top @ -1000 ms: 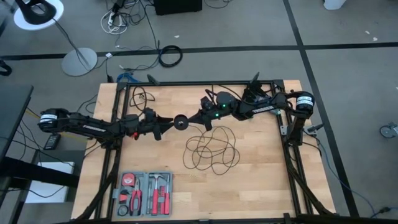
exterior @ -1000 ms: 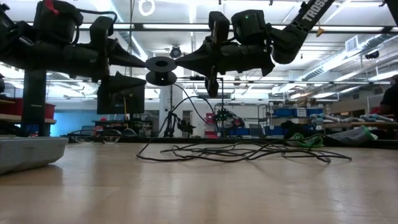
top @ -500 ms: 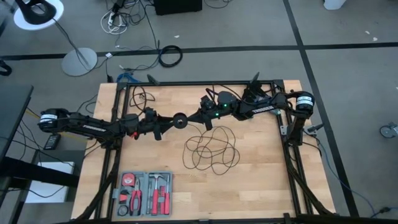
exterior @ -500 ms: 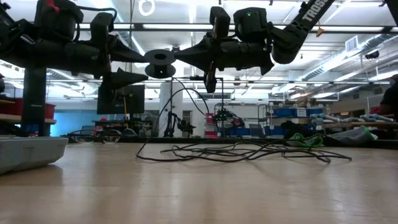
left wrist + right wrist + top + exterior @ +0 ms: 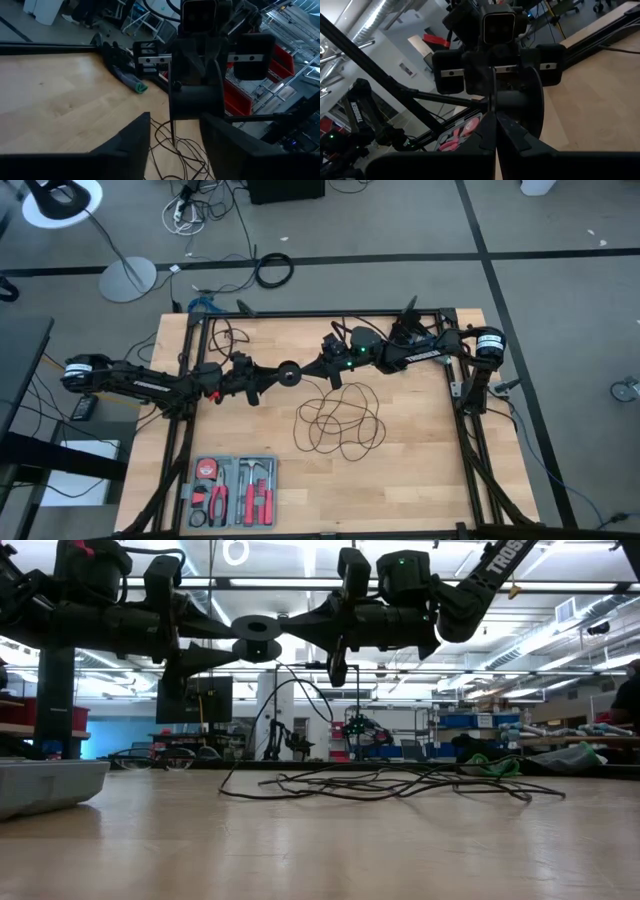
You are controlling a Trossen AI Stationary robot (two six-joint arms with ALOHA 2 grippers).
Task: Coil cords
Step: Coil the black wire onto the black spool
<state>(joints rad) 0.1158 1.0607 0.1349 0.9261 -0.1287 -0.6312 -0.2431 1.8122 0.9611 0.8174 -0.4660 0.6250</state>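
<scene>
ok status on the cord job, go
Right claw shut on the puck, held above the table. Left claw at the puck's other side, fingers either side of it. Cord mostly loose loops on the table. Nothing in the way.

The counter (image 5: pixel 420 470) is pale wood with a smooth, faintly sheened finish. The thin cord (image 5: pixel 340 420) looks like matt black rubbery plastic; its puck (image 5: pixel 257 624) is smooth dark plastic.
</scene>
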